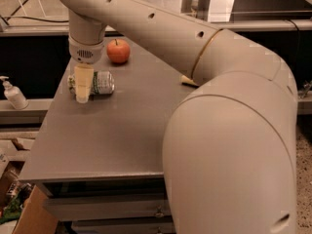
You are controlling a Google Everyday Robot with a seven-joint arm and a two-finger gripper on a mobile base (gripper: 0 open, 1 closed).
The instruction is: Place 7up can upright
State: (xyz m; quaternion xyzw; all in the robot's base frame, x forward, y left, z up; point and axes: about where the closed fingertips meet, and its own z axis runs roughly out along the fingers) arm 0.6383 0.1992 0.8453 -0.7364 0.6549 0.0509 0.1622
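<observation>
The 7up can (100,83) lies on its side on the grey table (112,135), near the far left corner. It has a silver body with a green band. My gripper (83,89) hangs straight down from the arm's wrist (86,52), right at the can's left half, and its yellowish tip covers part of the can. The can rests on the table surface.
A red apple (118,51) sits just behind and to the right of the can. A yellow object (188,81) peeks out from behind my arm. A soap bottle (13,94) stands on a ledge left of the table. My large arm fills the right side.
</observation>
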